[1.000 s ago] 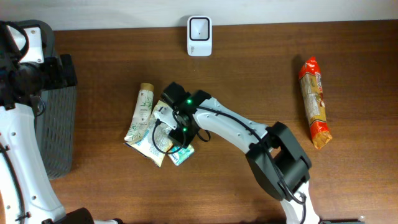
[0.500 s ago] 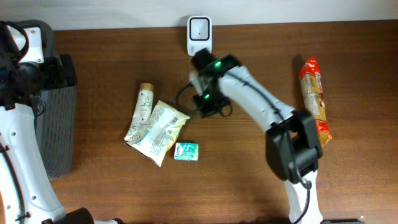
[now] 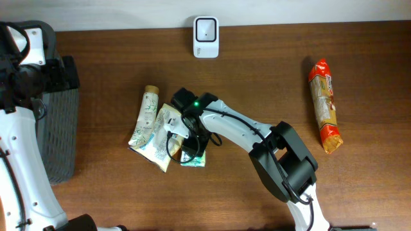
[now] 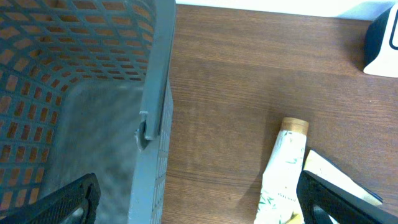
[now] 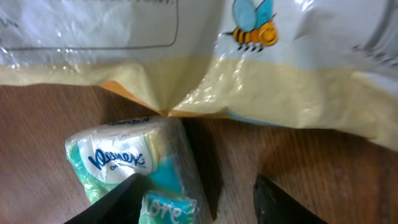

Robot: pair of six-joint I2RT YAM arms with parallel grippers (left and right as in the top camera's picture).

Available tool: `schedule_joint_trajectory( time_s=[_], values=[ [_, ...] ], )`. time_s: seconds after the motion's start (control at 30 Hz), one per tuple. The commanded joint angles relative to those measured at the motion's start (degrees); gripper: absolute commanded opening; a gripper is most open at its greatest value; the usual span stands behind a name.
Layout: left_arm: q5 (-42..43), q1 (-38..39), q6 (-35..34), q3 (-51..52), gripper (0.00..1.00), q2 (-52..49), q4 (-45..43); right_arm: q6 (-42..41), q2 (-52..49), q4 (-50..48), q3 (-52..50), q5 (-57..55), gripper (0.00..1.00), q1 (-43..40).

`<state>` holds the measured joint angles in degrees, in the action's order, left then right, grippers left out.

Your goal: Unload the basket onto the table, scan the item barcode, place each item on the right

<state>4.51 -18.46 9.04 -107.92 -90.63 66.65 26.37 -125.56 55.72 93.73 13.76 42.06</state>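
Returning from the scanner (image 3: 206, 36), right gripper (image 5: 196, 199) hovers over tissue pack (image 5: 121, 163), jaws spread.

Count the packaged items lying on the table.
4: a tube left of centre, a pouch overlapping it, a tissue pack under the right gripper, a snack packet far right. The arm may hide more.

A dark brown wooden table (image 3: 270, 70) fills the view, its grain running left to right; the light is even, the shadows soft. A plain white strip (image 3: 308, 11) runs beyond its far edge; a grey mesh basket (image 3: 61, 135) stands at its left side.
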Motion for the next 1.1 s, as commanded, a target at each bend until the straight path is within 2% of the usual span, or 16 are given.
schedule_joint_trajectory(
  time_s=[0.0, 0.1, 0.27, 0.37, 0.43, 0.53, 0.6, 0.67, 0.7, 0.73, 0.77, 0.8, 0.83, 0.87, 1.0, 1.07],
  values=[
    [0.59, -0.2, 0.74, -0.72, 0.99, 0.44, 0.04, 0.15, 0.42, 0.07, -1.51, 0.13, 0.35, 0.31],
    [0.59, -0.2, 0.74, -0.72, 0.99, 0.44, 0.04, -2.99, 0.48, 0.13, -1.31, 0.15, 0.04, 0.31],
    [0.59, -0.2, 0.74, -0.72, 0.99, 0.44, 0.04, -22.77, 0.48, 7.78, 6.23, 0.98, 0.04, -2.86],
    [0.57, -0.2, 0.74, -0.72, 0.99, 0.44, 0.04, -41.62, 1.22, 9.7, 11.72, 0.76, 0.04, -14.6],
    [0.57, -0.2, 0.74, -0.72, 0.99, 0.44, 0.04, -46.77, 1.01, 9.46, 11.17, 0.55, 0.04, -23.76],
    [0.59, -0.2, 0.74, -0.72, 0.99, 0.44, 0.04, -50.95, 1.01, 7.72, 6.38, 0.61, 0.04, -28.65],
    [0.59, -0.2, 0.74, -0.72, 0.99, 0.44, 0.04, -50.9, 1.01, 5.11, 2.91, 1.22, 0.04, -28.41],
    [0.59, -0.2, 0.74, -0.72, 0.99, 0.44, 0.04, -44.17, 1.11, 5.57, 2.34, 1.22, 0.25, -28.74],
    [0.59, -0.2, 0.74, -0.72, 0.99, 0.44, 0.04, -40.54, 1.11, 5.55, 2.34, 2.32, 0.32, -29.83],
    [0.59, -0.2, 0.74, -0.72, 0.99, 0.44, 0.04, -37.35, 1.11, 5.53, 2.34, 4.5, 0.38, -30.77],
    [0.59, -0.2, 0.74, -0.72, 0.99, 0.44, 0.04, -32.26, 1.11, 5.77, 2.32, 8.17, 0.4, -32.33],
    [0.59, -0.2, 0.74, -0.72, 0.99, 0.44, 0.04, -32.11, 1.09, 5.73, 2.25, 8.37, 0.39, -32.76],
    [0.59, -0.2, 0.74, -0.72, 0.99, 0.44, 0.04, -30.38, 1.07, 5.09, 1.77, 8.76, 0.3, -32.72],
    [0.59, -0.2, 0.74, -0.72, 0.99, 0.44, 0.04, -29.55, 1.05, 4.2, 0.68, 8.72, 0.25, -32.33],
    [0.57, -0.2, 0.74, -0.72, 0.99, 0.44, 0.04, -29.62, 1.05, -1.81, -7.72, 11.52, 0.23, -31.91],
    [0.59, -0.2, 0.74, -0.72, 0.99, 0.44, 0.04, -29.81, 1.05, -2.4, -8.83, 11.5, 0.18, -31.91]
  ],
)
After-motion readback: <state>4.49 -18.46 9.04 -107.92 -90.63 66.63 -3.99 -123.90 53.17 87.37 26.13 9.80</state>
